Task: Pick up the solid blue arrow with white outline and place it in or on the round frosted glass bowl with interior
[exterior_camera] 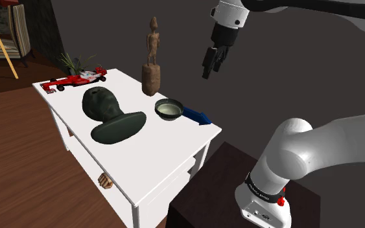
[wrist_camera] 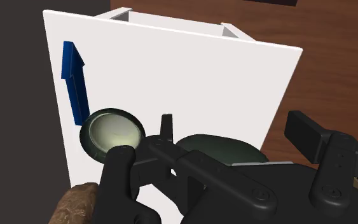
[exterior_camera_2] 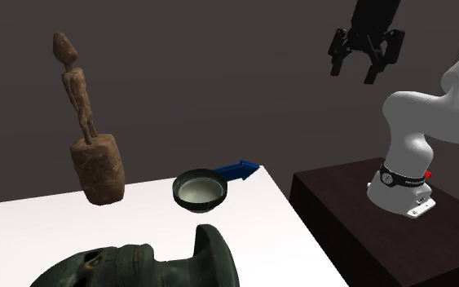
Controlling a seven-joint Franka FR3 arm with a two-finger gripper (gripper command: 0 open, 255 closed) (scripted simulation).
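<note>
The task is at its opening step, the reach: nothing is gripped yet. The black jaws hang high above the right end of the white worktop (exterior_camera: 155, 155), spread apart with nothing between their 2 fingers. The flat, solid blue arrow with a white outline (exterior_camera: 197, 116) lies on the worktop close to its right edge in the shoulder view. Its tail is at the rim of the round dark-rimmed bowl with a pale interior (exterior_camera: 168, 110) and its head points away from it; I cannot tell whether the tail touches the rim. Left of the bowl sit a dark green head bust (exterior_camera: 106, 110) and, farther back, a brown carved figure on a block (exterior_camera: 152, 71).

The next move, as I judge it, is a descent over the arrow's shaft, the jaws turned to span its narrow width and kept toward the head end, clear of the bowl. The arrow looks thin, so the fingertips must come almost down to the worktop. A short lift and shift left would then bring it over the bowl.
</note>
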